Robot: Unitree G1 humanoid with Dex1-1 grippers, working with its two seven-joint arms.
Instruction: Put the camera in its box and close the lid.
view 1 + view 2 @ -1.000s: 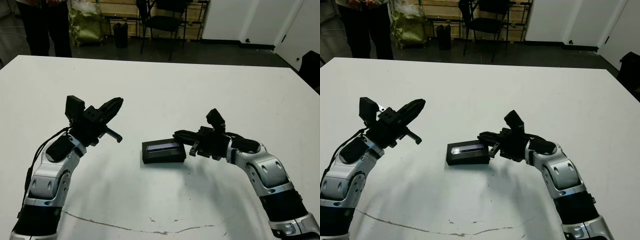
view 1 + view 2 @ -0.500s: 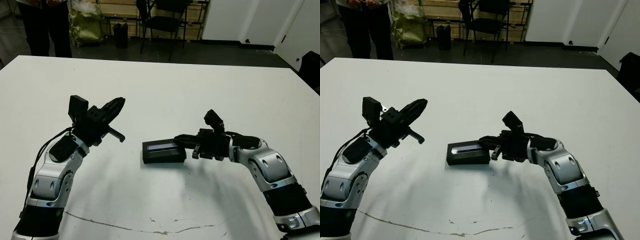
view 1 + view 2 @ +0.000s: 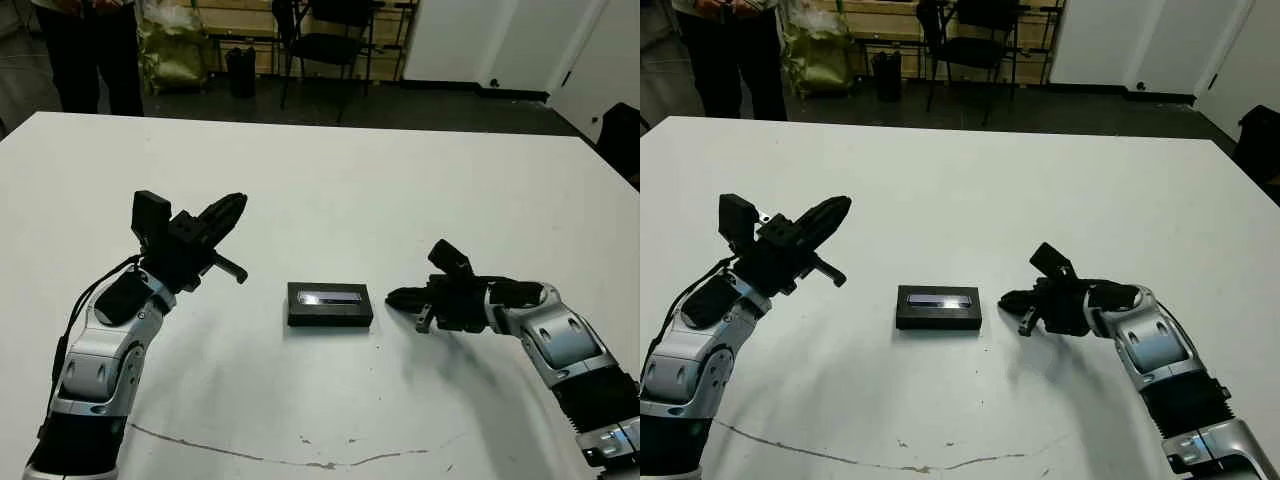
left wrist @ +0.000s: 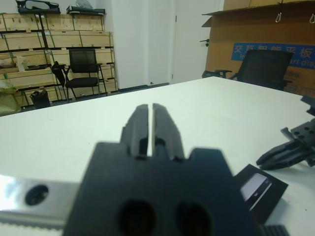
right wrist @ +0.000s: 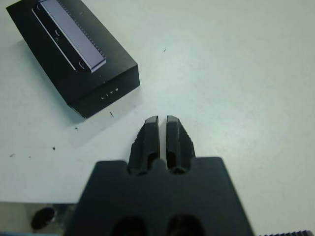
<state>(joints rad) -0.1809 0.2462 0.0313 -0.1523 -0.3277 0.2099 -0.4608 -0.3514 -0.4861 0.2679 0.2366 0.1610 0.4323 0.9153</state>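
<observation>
The black lid (image 3: 329, 297), with its pale strip on top, sits flat on the box (image 3: 330, 318) in the middle of the table, so the two form one closed black block. The camera is hidden from every view. My right gripper (image 3: 392, 296) is shut and rests low over the table a short gap to the right of the box, pointing at it. The right wrist view shows its fingers (image 5: 151, 129) pressed together with the box (image 5: 106, 91) just ahead. My left gripper (image 3: 238, 203) is shut and raised over the table left of the box.
A person (image 3: 90, 50) stands beyond the table's far left edge, beside a green bag (image 3: 175, 50) and a black chair (image 3: 330, 40). A thin dark line (image 3: 250, 455) marks the table near its front edge.
My right gripper has drawn back to the right, off the lid's right end. The box now lies a little squarer on the table. The left arm has barely shifted.
</observation>
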